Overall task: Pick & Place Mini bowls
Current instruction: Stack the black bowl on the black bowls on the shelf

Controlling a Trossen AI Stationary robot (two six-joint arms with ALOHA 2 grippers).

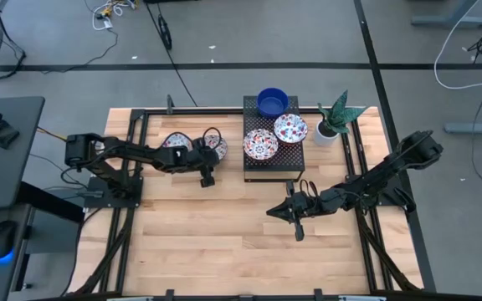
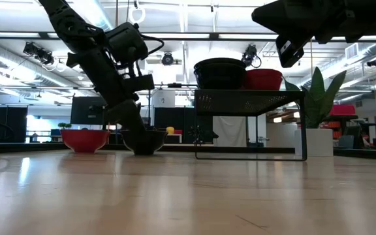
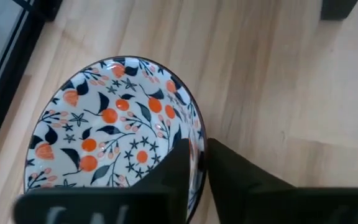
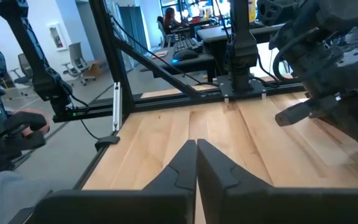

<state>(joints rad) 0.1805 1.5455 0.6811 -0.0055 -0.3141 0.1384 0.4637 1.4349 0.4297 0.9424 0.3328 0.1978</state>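
Note:
A white mini bowl with red-and-blue flowers [image 3: 114,134] sits on the table left of the black rack, and my left gripper [image 3: 201,158] is shut on it [image 1: 213,148]. A second patterned bowl [image 1: 176,142] lies just to its left. The rack top carries a cobalt blue bowl [image 1: 272,102] and two patterned bowls [image 1: 260,145] [image 1: 290,128]. My right gripper [image 4: 196,149] is shut on nothing and hovers over bare wood near the table's middle [image 1: 273,211]. My left gripper pinches the patterned bowl's rim [image 3: 194,134], one finger [image 3: 173,168] inside the bowl and the other [image 3: 235,171] outside. The fingers come from above, pointing down. In the low view the bowl [image 2: 145,142] appears to stand upright with its base on the table.
The black mesh rack [image 1: 270,167] stands at the table's far middle, with a white plant pot [image 1: 326,134] holding a green plant on its right. Black frame rails run along the table's left and right sides. Bare wood spreads across the near half.

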